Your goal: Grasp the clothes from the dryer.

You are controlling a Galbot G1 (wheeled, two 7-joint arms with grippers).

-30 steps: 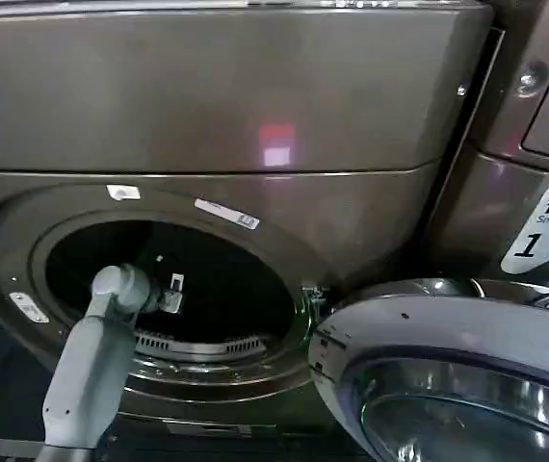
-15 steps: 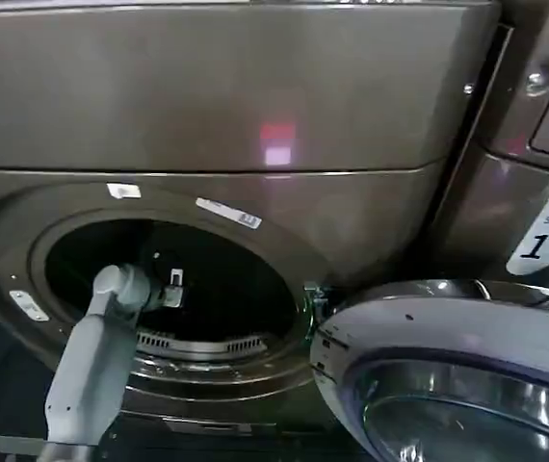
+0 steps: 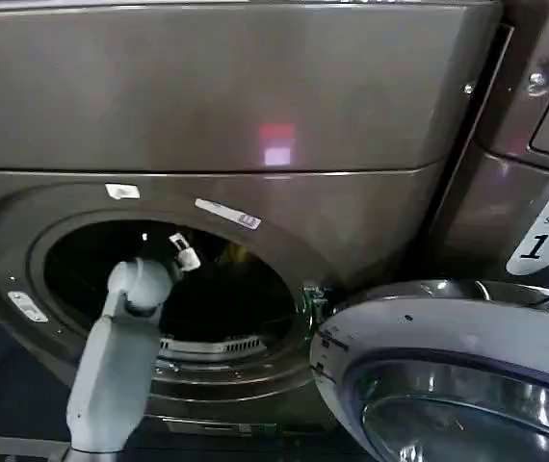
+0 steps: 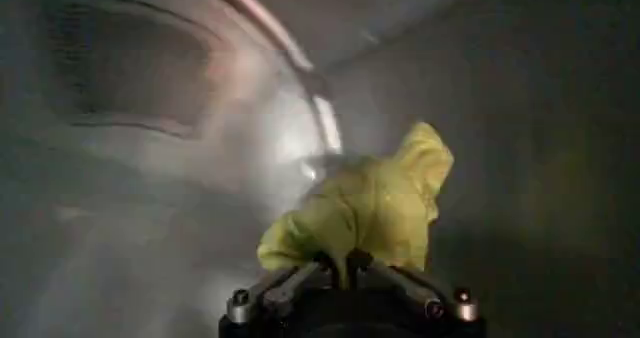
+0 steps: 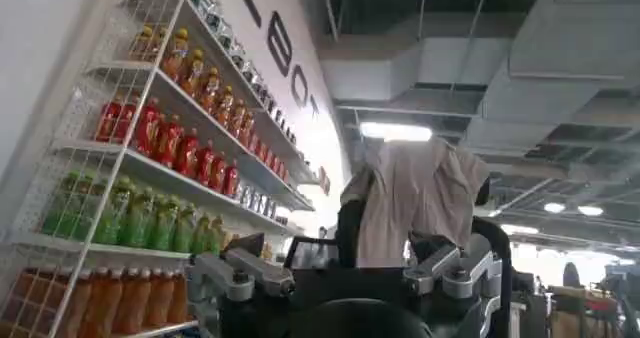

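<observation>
So we're looking at the dryer [image 3: 255,115], a big bronze-grey brushed-metal front-loader with its wide round porthole open and the glass-and-chrome door [image 3: 448,375] swung out at near right. Our left arm, smooth pale grey plastic, reaches up into the dark drum. From the left wrist view, the left end effector [image 4: 345,268] has its fingers pinched together on a crumpled yellow-green cloth [image 4: 370,205], soft and bunched, held up inside the curved steel drum [image 4: 130,120]. A sliver of that yellow peeks out in the porthole from the head view too [image 3: 237,254]. The right end effector [image 5: 355,260] is off near a wire shelf of bottled drinks [image 5: 150,160], gripping a limp beige-grey garment [image 5: 415,205].
</observation>
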